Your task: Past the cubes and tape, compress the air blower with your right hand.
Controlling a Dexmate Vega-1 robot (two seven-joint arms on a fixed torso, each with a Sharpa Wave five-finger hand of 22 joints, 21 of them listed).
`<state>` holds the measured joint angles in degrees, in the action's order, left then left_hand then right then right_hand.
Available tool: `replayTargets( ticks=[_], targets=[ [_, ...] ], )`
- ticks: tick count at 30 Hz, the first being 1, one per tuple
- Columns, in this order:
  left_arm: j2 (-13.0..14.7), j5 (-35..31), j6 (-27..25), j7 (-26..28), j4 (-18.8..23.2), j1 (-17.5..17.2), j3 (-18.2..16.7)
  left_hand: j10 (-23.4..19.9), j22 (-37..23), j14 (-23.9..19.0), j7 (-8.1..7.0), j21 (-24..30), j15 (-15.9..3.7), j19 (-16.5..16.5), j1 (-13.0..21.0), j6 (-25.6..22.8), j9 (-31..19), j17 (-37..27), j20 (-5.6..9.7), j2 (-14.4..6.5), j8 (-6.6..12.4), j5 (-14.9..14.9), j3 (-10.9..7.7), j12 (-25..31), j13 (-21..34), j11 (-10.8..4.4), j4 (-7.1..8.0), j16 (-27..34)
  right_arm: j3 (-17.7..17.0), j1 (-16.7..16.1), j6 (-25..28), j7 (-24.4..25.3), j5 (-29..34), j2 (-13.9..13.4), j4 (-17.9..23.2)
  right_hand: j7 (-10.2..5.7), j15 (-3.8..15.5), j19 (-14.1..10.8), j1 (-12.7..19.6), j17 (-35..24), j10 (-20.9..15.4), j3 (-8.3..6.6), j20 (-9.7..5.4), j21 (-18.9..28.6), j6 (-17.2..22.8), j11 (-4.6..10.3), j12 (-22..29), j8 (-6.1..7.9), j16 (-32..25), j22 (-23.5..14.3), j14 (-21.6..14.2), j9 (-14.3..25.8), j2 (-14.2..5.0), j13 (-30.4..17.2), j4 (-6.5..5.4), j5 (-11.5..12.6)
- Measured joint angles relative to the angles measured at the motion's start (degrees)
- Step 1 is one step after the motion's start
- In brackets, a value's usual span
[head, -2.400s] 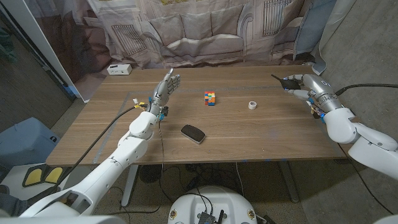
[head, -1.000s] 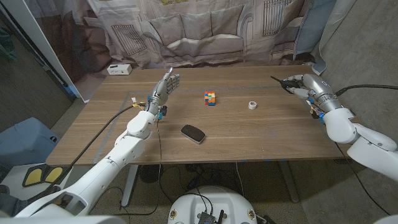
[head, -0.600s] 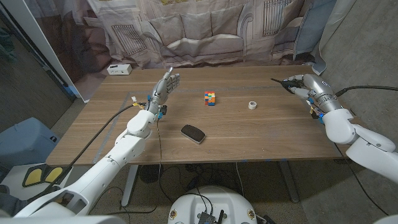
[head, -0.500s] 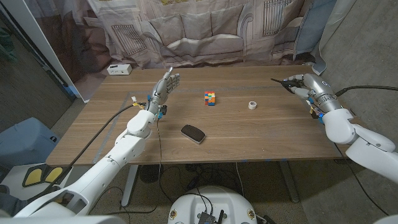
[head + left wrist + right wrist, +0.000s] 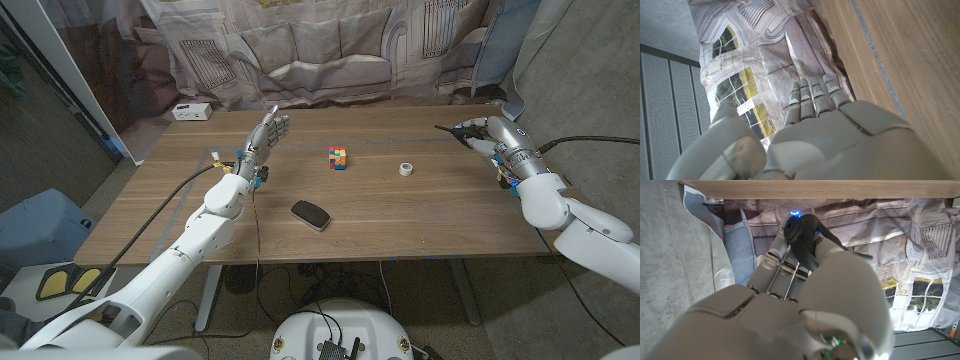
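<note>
My right hand is at the table's far right edge, fingers curled around a black air blower whose thin nozzle points toward the table's middle. In the right wrist view the blower sits between the fingers of that hand, with a small blue light on it. A stack of coloured cubes and a small white roll of tape stand on the table between my hands. My left hand is raised at the left with fingers spread and nothing in it; the left wrist view shows its palm.
A black oval object lies near the table's middle front. A small white box sits at the far left corner. A printed curtain hangs behind the table. A cable runs along my left arm.
Almost nothing: my left hand has stayed where it was, and my right hand still grips the air blower in the same place.
</note>
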<state>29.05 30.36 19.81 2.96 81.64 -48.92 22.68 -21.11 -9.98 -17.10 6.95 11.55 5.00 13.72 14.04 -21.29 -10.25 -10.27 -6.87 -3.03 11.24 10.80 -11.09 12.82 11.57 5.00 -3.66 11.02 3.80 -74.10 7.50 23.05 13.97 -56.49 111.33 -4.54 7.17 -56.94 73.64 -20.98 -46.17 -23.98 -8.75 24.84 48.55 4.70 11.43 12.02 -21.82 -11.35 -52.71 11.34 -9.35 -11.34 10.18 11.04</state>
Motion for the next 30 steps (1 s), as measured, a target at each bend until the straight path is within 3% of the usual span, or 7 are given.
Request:
replayTargets(
  ticks=[5, 9, 14, 16, 30],
  targets=[
    [-0.1, 0.0, 0.0, 0.0, -0.1, 0.1, 0.0, 0.0, 0.0, 0.0, 0.00, 0.0, 0.00, 0.0, 0.0, 0.0, 0.0, 0.0, 0.00, 0.0, 0.00, 0.0, 0.00, 0.0, 0.0, 0.00, 0.00, 0.0, 0.1, 0.1, 0.1, 0.0, 0.0, 0.0, 0.0, -0.05, 0.13, 0.0, -0.3, -0.4, 0.5, 1.39, 0.00, 0.5, -0.1, 0.00, -0.2, -0.05, 0.0, -0.1, 0.1, 0.3, 0.98, 0.0, -0.48, 0.0],
    [-0.1, 0.0, 0.1, -0.1, -0.2, 0.1, 0.0, 0.0, 0.0, 0.0, 0.00, 0.0, 0.00, 0.0, 0.0, 0.0, 0.0, 0.0, 0.00, 0.0, 0.00, 0.0, 0.00, 0.0, 0.0, 0.00, 0.00, 0.0, 0.1, 0.2, 0.2, -0.1, 0.0, -0.1, -0.1, -0.08, -0.09, 0.1, -1.5, -0.7, 0.8, 2.44, -0.07, 0.7, -0.5, -0.31, -0.2, -0.07, 0.0, -0.1, 0.8, 0.3, 2.19, 0.0, -1.52, 0.0],
    [-0.1, 0.0, 0.1, 0.0, -0.2, 0.1, 0.0, 0.0, 0.0, 0.0, 0.00, 0.0, 0.00, 0.0, 0.0, 0.0, 0.0, 0.0, 0.00, 0.0, 0.00, 0.0, 0.00, 0.0, 0.0, 0.00, 0.00, 0.0, 0.2, 0.3, 0.2, -0.3, 0.0, -0.4, -0.1, -0.08, -0.09, 0.6, -7.0, 0.6, 0.8, 4.80, 0.07, 1.3, -0.5, -0.30, -0.2, -0.13, 1.8, 0.3, 1.2, 0.1, 4.12, 0.0, -3.88, -0.5],
    [-0.1, 0.0, 0.1, 0.0, -0.2, 0.0, 0.0, 0.0, 0.0, 0.0, 0.00, 0.0, 0.00, 0.0, 0.0, 0.0, 0.0, 0.0, 0.00, 0.0, 0.00, 0.0, 0.00, 0.0, 0.0, 0.00, 0.00, 0.0, 0.2, 0.4, 0.2, -0.4, 0.0, -0.6, -0.2, -0.08, -0.09, 0.6, -8.3, 1.0, 0.9, 5.50, 0.06, 1.3, -0.5, -0.41, -0.2, -0.37, 2.3, 0.4, 1.2, 0.1, 4.68, 0.0, -4.13, -0.7],
    [0.0, 0.0, -0.1, 0.2, 0.0, -0.1, 0.0, 0.0, 0.0, 0.0, -0.01, 0.0, 0.00, 0.0, 0.0, 0.0, 0.0, 0.0, 0.00, 0.0, 0.00, 0.0, 0.00, 0.0, 0.0, 0.00, 0.01, 0.0, 0.5, 0.8, -0.5, -0.7, -0.2, -0.8, -0.8, -0.09, -0.38, 0.9, -9.8, 1.6, 1.1, 6.12, 0.37, 1.3, -0.5, -0.63, -0.4, -0.55, 3.0, 0.7, 1.5, -0.2, 5.04, 0.2, -4.73, -0.7]
  ],
)
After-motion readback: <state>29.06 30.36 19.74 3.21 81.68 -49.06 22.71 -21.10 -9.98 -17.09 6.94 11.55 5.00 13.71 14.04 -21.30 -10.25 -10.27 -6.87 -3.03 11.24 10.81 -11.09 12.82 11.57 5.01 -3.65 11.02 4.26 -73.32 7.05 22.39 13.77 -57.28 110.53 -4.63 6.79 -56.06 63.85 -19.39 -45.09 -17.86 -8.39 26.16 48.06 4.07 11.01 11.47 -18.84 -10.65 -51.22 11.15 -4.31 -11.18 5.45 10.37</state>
